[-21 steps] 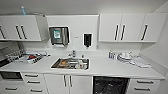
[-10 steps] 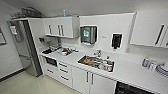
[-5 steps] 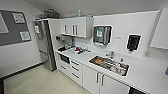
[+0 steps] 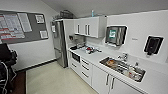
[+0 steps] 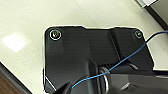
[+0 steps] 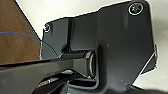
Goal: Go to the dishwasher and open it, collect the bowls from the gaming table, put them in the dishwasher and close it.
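Observation:
The dishwasher, the bowls and the gaming table are out of view. In the head view I face a kitchen corner: a white counter (image 4: 96,58) runs along the right wall, with a steel sink (image 4: 122,67) holding dishes and white drawers (image 4: 83,71) below. Small items stand on the counter's far end (image 4: 88,49). The left wrist view looks down past the robot's dark plate onto pale floor (image 5: 27,22). The right wrist view looks down on pale floor (image 6: 60,8) and brown wood floor (image 6: 15,37).
A tall steel fridge (image 4: 60,42) stands at the counter's far end, and a notice board (image 4: 22,26) hangs on the left wall. A dark bulky shape (image 4: 6,67) sits at the left edge. Pale open floor (image 4: 55,80) lies between it and the drawers.
The whole head picture has swung left, so the camera has turned. The sink has slid toward the right edge, and the fridge, the notice board and the dark shape have come into view.

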Available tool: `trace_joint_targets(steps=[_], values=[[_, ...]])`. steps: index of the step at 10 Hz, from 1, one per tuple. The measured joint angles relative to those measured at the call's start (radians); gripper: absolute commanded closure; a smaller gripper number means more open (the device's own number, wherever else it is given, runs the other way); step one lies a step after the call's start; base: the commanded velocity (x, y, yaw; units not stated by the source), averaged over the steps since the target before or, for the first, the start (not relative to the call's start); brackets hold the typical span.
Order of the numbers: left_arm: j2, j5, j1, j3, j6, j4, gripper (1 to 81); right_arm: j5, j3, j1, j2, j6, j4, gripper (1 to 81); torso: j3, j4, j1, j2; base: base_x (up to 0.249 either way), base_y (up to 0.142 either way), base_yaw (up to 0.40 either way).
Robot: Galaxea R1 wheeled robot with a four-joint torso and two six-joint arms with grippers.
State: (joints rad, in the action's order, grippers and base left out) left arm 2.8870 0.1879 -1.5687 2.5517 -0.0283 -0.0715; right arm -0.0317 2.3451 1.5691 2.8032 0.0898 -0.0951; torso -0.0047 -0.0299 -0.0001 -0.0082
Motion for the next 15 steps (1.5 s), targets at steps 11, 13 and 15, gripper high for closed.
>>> trace_joint_targets(steps=[11, 13, 15], values=[[0.02, -0.005, 0.0, 0.038, 0.001, -0.011, 1.0, -0.021, 0.024, 0.001, 0.004, 0.0, 0.0, 1.0, 0.0, 0.0, 0.0, 0.0, 0.0, 0.0, 0.375], [0.025, -0.005, 0.0, 0.063, 0.001, -0.013, 1.0, -0.021, 0.027, -0.001, 0.004, 0.0, 0.0, 1.0, 0.0, 0.0, 0.0, 0.0, 0.0, 0.0, 0.375], [0.028, -0.005, 0.0, 0.071, 0.001, -0.037, 1.0, -0.021, 0.027, -0.001, 0.008, 0.0, 0.0, 1.0, 0.0, 0.0, 0.0, 0.0, 0.0, 0.0, 0.375]])
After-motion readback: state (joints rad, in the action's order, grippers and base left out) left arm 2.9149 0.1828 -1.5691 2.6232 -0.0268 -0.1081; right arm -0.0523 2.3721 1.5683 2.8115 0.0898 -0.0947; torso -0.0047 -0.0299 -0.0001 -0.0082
